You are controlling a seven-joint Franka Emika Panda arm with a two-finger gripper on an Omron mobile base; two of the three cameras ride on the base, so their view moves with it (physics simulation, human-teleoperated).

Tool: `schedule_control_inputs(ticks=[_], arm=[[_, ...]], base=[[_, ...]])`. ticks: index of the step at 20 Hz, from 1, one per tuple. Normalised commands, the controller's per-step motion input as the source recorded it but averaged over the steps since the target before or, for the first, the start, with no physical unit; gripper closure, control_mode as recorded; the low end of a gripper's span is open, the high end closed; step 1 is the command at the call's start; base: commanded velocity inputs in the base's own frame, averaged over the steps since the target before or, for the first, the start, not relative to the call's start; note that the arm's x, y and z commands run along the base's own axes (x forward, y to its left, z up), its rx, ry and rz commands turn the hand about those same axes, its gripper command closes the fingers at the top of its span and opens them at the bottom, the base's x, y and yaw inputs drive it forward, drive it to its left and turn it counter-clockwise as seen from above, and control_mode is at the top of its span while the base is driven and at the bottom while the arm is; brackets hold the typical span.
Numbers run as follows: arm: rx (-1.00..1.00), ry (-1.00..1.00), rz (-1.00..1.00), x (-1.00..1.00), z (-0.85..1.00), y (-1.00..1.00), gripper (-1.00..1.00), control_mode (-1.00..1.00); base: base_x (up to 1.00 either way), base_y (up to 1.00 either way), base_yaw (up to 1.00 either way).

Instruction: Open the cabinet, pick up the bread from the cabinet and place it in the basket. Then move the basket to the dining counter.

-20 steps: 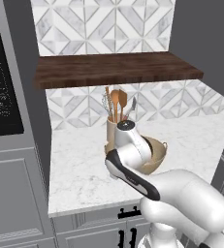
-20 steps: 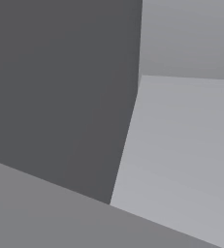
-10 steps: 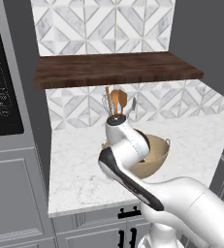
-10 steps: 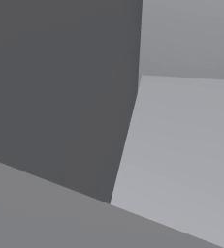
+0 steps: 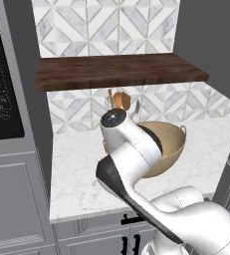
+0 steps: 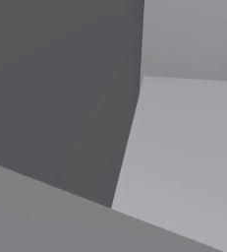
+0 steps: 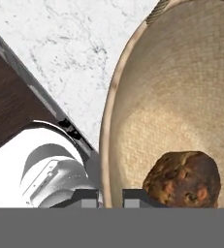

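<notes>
overhead: the wooden shelf spans the upper middle of the left base view, capping the room above the tabletop.
back: utensil cup against the tiles.
centre: basket, bread inside.
free: bare tabletop at left and right.

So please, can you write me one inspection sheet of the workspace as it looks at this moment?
Surface: white marble worktop, backed by geometric tiles.
Job's things: basket is lifted, tilted, its rim clamped; bread lies inside it.
Clutter: utensil cup with wooden spoons behind the arm.
Grippers: gripper shut on the basket rim, one of the fingers inside it.
Cables: nothing seen.
Surroundings: dark oven front at left, grey base cabinets below, wooden shelf above.
</notes>
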Motion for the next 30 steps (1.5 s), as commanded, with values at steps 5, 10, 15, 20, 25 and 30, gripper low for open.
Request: schedule_control_inputs(ticks=[5, 10, 15, 20, 25, 30], arm=[[0.00, 0.00, -0.01, -0.70, 0.80, -0.43, 1.00, -1.00], [0.13, -0.02, -0.08, -0.21, 0.18, -0.36, 1.00, -1.00], [0.08, -0.01, -0.11, 0.04, -0.03, -0.22, 1.00, -1.00], [0.00, -0.01, 0.00, 0.00, 0.00, 0.00, 1.00, -1.00], [0.00, -0.02, 0.00, -0.16, 0.00, 0.04, 1.00, -1.00], [0.00, 0.00, 0.00, 0.00, 0.00, 0.00, 1.00, 1.00]], base=[[0.00, 0.00, 0.00], [0.00, 0.00, 0.00], [0.00, 0.00, 0.00], [0.00, 0.00, 0.00], [0.00, 0.00, 0.00], [-0.70, 0.30, -0.01]])
